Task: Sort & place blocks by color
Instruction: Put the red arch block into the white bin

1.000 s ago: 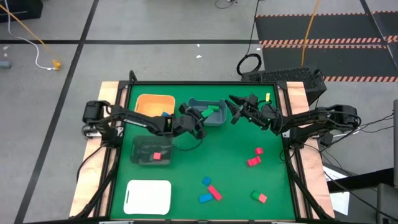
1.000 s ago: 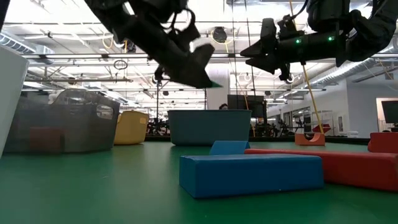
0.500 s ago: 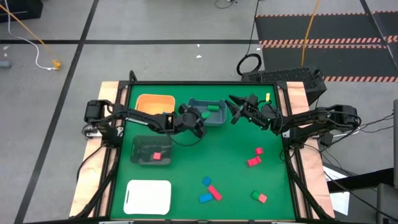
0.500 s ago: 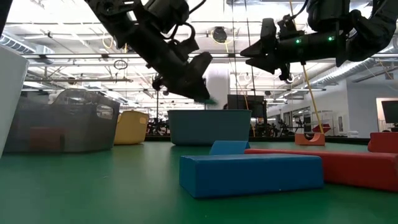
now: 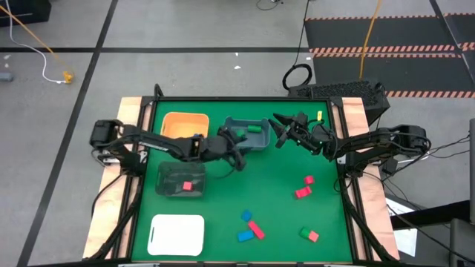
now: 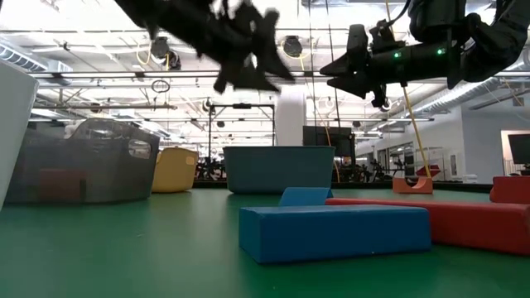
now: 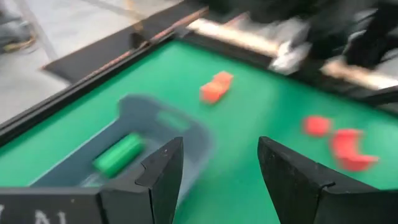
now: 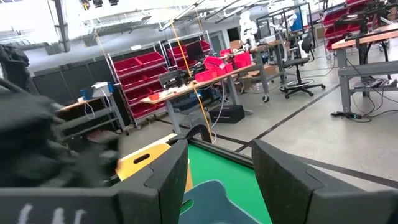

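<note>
My left gripper [image 5: 236, 154] [image 7: 219, 155] is open and empty, high above the table by the near side of the blue-grey bin [image 5: 261, 139]. Two green blocks [image 5: 254, 129] [image 5: 239, 134] lie in that bin; one shows in the left wrist view [image 7: 118, 154]. My right gripper [image 5: 276, 131] [image 8: 217, 149] is open and empty, held in the air just right of the bin. Loose red blocks [image 5: 304, 187], blue and pink blocks [image 5: 250, 226], and a green and red pair [image 5: 309, 234] lie on the green mat.
An orange bin [image 5: 178, 120] holding a blue block [image 5: 197, 136] stands at the far left. A clear bin [image 5: 169, 178] with a red block [image 5: 187, 186] is nearer. A white flat tray [image 5: 177, 233] lies at the near left. An orange block [image 5: 319, 116] sits at the far right edge.
My left gripper held a green block low over the blue-grey bin. It has let the block go into the bin, opened and risen.
</note>
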